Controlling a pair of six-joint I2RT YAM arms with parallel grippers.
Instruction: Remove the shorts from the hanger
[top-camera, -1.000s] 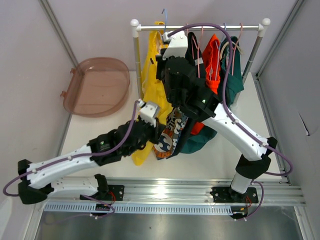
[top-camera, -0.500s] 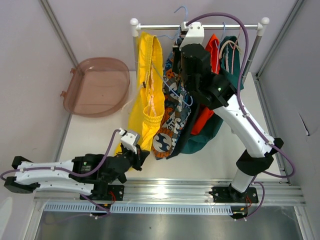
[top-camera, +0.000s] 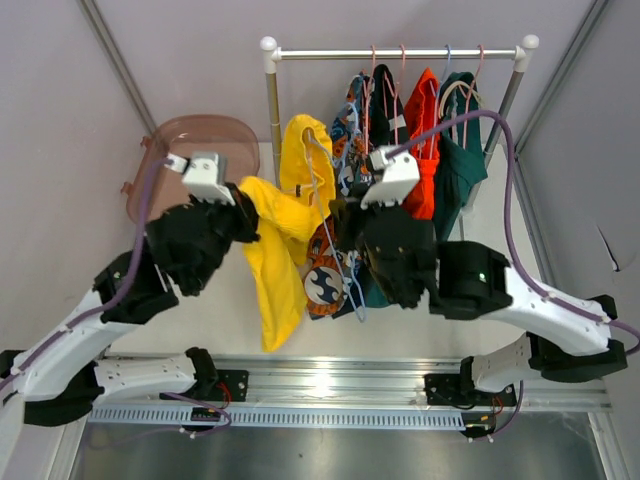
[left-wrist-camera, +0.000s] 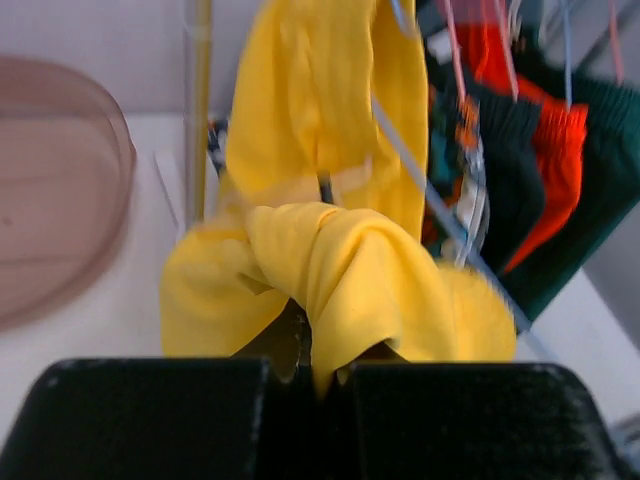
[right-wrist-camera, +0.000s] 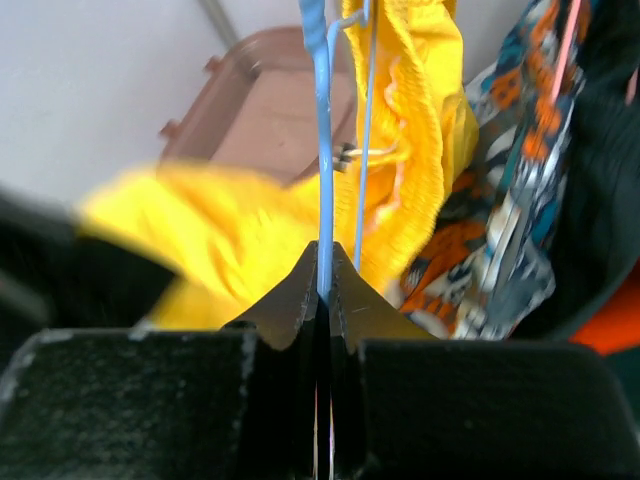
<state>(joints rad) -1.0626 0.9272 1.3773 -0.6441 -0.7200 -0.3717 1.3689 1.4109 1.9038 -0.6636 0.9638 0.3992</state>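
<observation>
The bright yellow shorts (top-camera: 275, 265) hang on a blue wire hanger (top-camera: 322, 160) that is off the rail. My right gripper (top-camera: 345, 215) is shut on the hanger wire (right-wrist-camera: 320, 150), with the yellow shorts (right-wrist-camera: 420, 120) clipped just beyond it. My left gripper (top-camera: 240, 212) is shut on a bunched fold of the yellow shorts (left-wrist-camera: 350, 270), left of the hanger. The patterned shorts (top-camera: 330, 278), black shorts (top-camera: 386, 100), orange-red shorts (top-camera: 425, 150) and teal shorts (top-camera: 466, 155) hang on the rail (top-camera: 400, 53).
A translucent pink basin (top-camera: 200, 135) sits at the back left, partly behind my left arm; it also shows in the left wrist view (left-wrist-camera: 50, 220). The rail's posts (top-camera: 272, 110) stand at the back. Grey walls close both sides.
My right gripper has brought the blue hanger down off the rail toward the front. My left arm has swung up and left, taking hold of the yellow shorts and pulling them leftward.
</observation>
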